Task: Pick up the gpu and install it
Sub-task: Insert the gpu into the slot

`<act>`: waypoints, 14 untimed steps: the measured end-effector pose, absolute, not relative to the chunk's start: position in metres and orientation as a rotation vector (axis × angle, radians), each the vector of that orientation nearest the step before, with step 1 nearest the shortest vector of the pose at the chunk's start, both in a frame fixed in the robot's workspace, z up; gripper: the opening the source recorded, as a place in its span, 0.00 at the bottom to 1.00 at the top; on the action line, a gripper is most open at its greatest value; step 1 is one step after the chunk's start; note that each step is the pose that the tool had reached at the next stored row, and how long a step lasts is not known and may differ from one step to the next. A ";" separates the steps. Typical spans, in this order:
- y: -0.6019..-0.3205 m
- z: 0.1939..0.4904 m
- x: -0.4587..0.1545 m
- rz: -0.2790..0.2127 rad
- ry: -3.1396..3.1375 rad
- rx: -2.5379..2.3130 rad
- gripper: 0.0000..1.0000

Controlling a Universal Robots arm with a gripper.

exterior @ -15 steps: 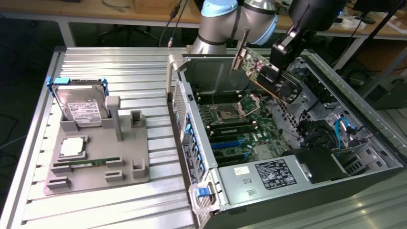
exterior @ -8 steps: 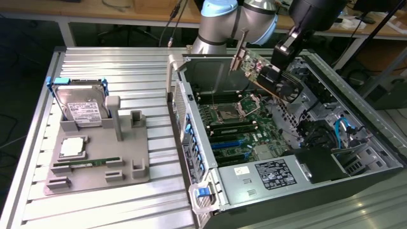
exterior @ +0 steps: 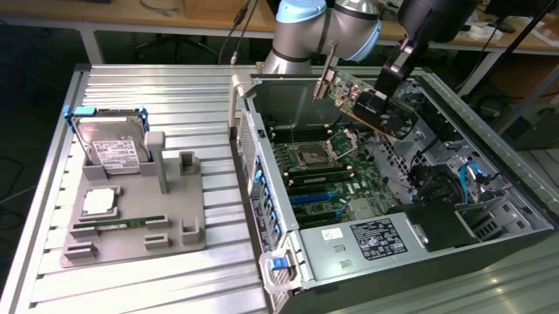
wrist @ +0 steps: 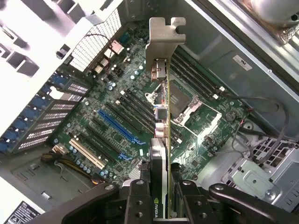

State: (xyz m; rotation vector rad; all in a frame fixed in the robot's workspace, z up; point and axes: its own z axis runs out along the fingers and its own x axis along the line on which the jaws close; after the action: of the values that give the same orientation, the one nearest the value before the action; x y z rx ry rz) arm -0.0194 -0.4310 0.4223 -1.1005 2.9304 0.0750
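The gpu (exterior: 367,101) is a flat card with a silver bracket and a black fan, held tilted in the air above the open computer case (exterior: 489,196). My gripper (exterior: 384,98) is shut on it. In the wrist view the gpu (wrist: 161,107) runs edge-on away from my gripper (wrist: 161,196), its silver bracket farthest from the fingers. Below it lies the green motherboard (wrist: 117,116) with a blue slot (wrist: 120,127) and several black slots.
A grey holder tray (exterior: 131,229) on the metal table at the exterior view's left carries a hard drive (exterior: 115,154), a processor (exterior: 101,201) and a memory stick (exterior: 118,224). The case's raised side walls and internal cables (wrist: 261,121) surround the motherboard.
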 end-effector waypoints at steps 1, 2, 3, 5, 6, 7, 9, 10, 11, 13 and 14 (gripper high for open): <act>-0.431 0.422 -0.019 0.075 2.925 -1.114 0.27; -0.431 0.422 -0.019 0.075 2.921 -1.127 0.27; -0.431 0.422 -0.019 0.075 2.915 -1.142 0.27; -0.431 0.422 -0.019 0.076 2.902 -1.176 0.27; -0.431 0.422 -0.019 0.076 2.896 -1.192 0.27; -0.431 0.422 -0.019 0.076 2.888 -1.213 0.27; -0.431 0.422 -0.018 0.076 2.870 -1.256 0.27; -0.431 0.422 -0.018 0.076 2.864 -1.271 0.27; -0.431 0.422 -0.018 0.076 2.858 -1.285 0.27; -0.431 0.422 -0.018 0.076 2.846 -1.313 0.27; -0.431 0.422 -0.018 0.076 2.839 -1.327 0.27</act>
State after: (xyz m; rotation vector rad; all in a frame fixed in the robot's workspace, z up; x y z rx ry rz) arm -0.0176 -0.4310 0.4222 -1.3270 2.8392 0.0763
